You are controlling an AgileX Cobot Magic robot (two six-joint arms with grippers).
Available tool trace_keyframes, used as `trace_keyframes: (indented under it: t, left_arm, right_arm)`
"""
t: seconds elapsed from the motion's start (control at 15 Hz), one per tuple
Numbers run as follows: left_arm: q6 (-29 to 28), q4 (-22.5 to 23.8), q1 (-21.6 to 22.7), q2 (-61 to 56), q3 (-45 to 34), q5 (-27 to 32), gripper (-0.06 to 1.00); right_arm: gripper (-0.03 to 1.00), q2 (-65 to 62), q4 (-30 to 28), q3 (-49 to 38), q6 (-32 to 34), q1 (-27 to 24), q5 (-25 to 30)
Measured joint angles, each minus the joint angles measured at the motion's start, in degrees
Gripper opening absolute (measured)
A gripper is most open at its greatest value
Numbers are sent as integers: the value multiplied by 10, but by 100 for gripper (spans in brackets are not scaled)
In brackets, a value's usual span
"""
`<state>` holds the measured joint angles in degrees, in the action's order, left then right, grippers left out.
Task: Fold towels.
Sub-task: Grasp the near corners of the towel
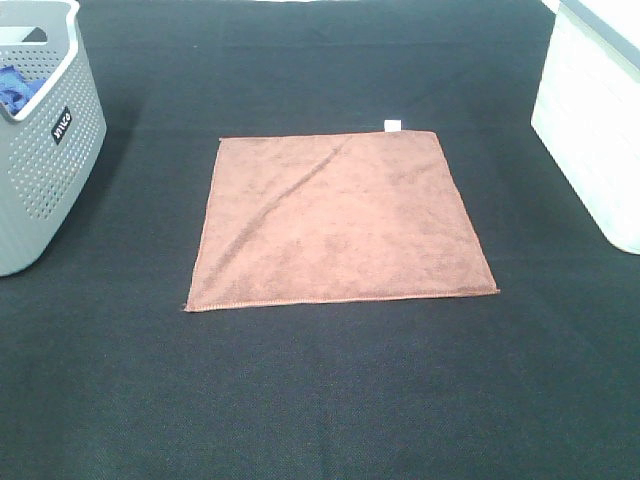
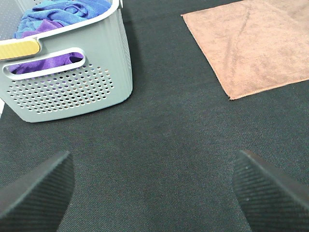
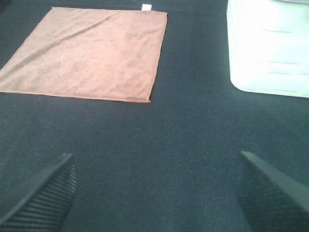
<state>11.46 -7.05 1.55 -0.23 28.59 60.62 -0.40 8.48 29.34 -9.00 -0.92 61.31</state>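
Squarely at the middle of the black desk lies the reddish-brown towel, spread flat and unfolded. A soft crease runs slantwise across its far half, and a small white tag sits at its 1 o'clock corner. At 10 o'clock stands a grey perforated basket holding blue and purple cloths; at 2 o'clock, a white bin. The left pincer and right pincer both hover over bare desk, spread wide, gripping nothing.
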Motion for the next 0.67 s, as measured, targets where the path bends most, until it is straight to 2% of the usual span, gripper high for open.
trace_keyframes:
  t: [0.67]
  left_arm:
    - [0,0,0,0,0,0,85]
  right_arm:
    - [83,0,0,0,0,0,0]
